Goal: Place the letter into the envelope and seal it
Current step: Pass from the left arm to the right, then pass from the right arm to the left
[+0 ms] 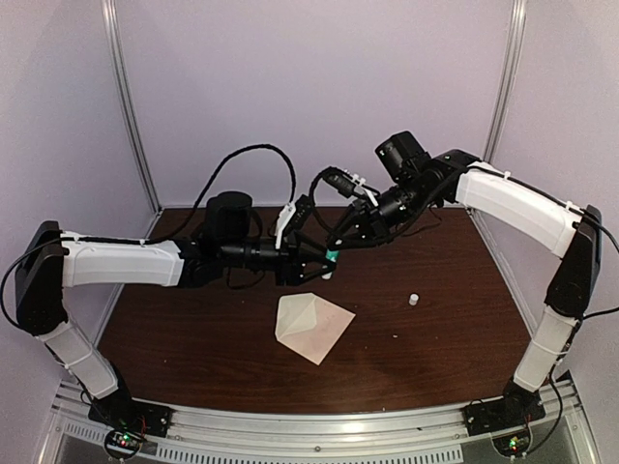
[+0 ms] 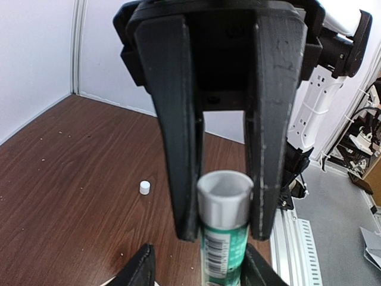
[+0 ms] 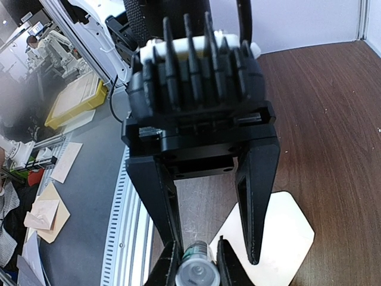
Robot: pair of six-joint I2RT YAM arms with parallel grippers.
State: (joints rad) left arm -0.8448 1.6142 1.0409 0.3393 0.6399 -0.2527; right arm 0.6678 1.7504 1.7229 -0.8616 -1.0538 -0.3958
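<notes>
The envelope point(image 1: 311, 327) lies flat on the brown table point(image 1: 193, 338), a cream-tan sheet with a raised fold; in the right wrist view it shows as a pale paper point(image 3: 283, 238) under the fingers. The letter does not show as a separate sheet. Above the table both grippers meet around a green glue stick point(image 1: 331, 256). My right gripper point(image 3: 196, 253) is shut on the stick's grey end point(image 2: 225, 196). My left gripper point(image 2: 199, 262) stands open around the green body point(image 2: 223, 250), with its fingers spread wider than the stick.
A small white cap point(image 1: 413, 300) sits on the table right of the envelope, also seen as a white cap point(image 2: 144, 187) in the left wrist view. Purple walls close the back and sides. A metal rail point(image 1: 319, 425) runs along the near edge.
</notes>
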